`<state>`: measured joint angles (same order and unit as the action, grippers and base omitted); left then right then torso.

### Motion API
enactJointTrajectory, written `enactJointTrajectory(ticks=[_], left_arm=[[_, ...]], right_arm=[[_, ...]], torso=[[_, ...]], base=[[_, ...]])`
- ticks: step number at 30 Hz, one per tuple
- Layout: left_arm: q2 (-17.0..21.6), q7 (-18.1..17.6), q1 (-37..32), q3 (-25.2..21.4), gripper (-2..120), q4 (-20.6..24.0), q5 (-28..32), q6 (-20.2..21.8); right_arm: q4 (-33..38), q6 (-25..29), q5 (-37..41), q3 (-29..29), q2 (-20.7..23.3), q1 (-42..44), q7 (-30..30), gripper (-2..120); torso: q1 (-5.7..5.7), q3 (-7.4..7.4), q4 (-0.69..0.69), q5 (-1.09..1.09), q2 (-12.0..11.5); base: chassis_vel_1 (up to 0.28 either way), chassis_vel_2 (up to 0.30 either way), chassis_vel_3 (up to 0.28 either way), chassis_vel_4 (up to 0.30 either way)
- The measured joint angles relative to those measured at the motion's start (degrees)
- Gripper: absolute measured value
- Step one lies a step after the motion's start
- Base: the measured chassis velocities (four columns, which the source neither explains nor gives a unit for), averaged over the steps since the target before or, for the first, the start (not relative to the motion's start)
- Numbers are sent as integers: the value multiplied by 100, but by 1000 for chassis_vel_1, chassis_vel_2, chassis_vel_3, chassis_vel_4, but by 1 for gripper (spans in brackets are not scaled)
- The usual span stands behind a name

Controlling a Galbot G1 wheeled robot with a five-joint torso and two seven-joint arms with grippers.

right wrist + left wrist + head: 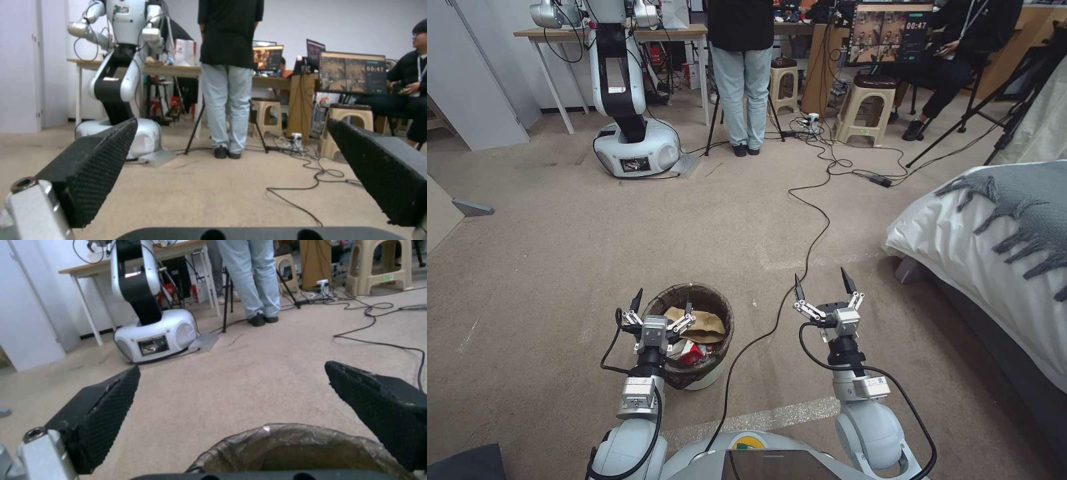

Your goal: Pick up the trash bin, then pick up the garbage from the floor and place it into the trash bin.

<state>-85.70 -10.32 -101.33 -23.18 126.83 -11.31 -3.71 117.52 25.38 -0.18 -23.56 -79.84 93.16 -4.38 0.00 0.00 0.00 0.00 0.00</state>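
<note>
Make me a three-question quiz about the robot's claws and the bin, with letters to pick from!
1. Where is the trash bin?
A. on the bed
B. on the carpet under the left claw
C. on the stool

2. What colour is the bag lining the bin?
A. dark brown
B. bright blue
C. pink

3. How is the right claw?
A. shut on a bottle
B. shut on a cable
C. open, holding nothing

Answers: 1 B, the bin stands on the floor with the left claw over its rim. 2 A, the folded-over liner looks dark brown. 3 C, its fingers are spread above bare carpet.
</note>
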Motion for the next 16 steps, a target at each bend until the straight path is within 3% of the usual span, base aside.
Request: enactJointTrajectory(ticks=[16], left_arm=[[-1, -21, 5, -2, 100, -1, 37, 29]], right_arm=[[-1, 0, 0, 0, 2, -5, 3, 100]], torso=[[0, 0, 0, 0, 0]], base=[[0, 0, 0, 0]])
